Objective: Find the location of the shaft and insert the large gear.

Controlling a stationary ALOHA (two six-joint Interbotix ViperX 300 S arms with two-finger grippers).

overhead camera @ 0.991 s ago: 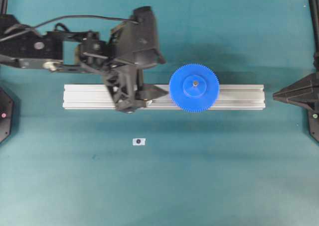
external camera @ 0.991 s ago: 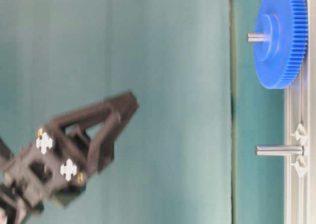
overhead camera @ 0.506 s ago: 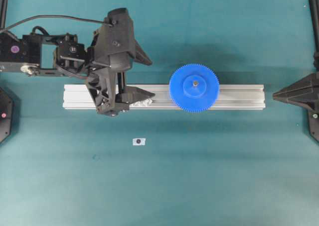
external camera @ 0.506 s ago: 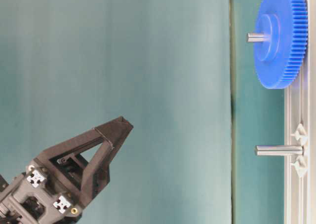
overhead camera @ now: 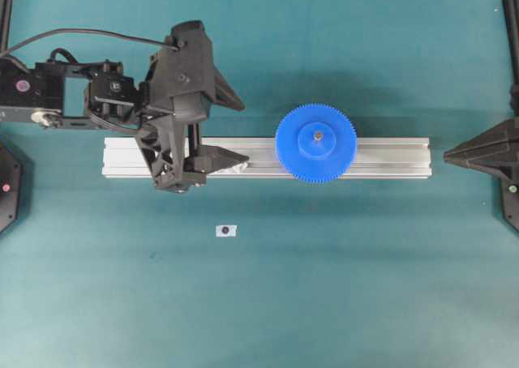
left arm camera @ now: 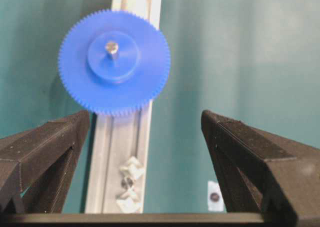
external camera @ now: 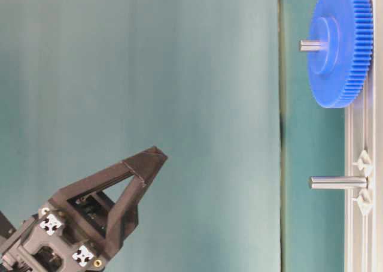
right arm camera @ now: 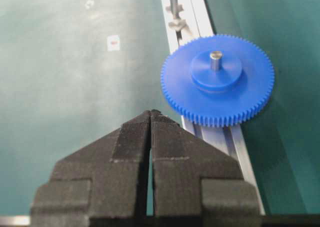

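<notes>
well, large gear (overhead camera: 315,143) seated on shaft (left arm camera: 111,47) (pin through hub); left gripper (overhead camera: 220,130) spread wide, empty; right gripper (right arm camera: 150,118) pressed together.

place: robotics lab bench | evidence: teal mat (overhead camera: 324,303) beneath aluminium rail (overhead camera: 389,157); two black robot arms flank the rail; white tag (overhead camera: 226,230) near rail

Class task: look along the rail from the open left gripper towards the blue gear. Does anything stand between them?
Yes. Between the left gripper and the gear, a bare second pin stands upright on the rail, flanked by two clear mounts. The gear already sits on its own shaft.
</notes>
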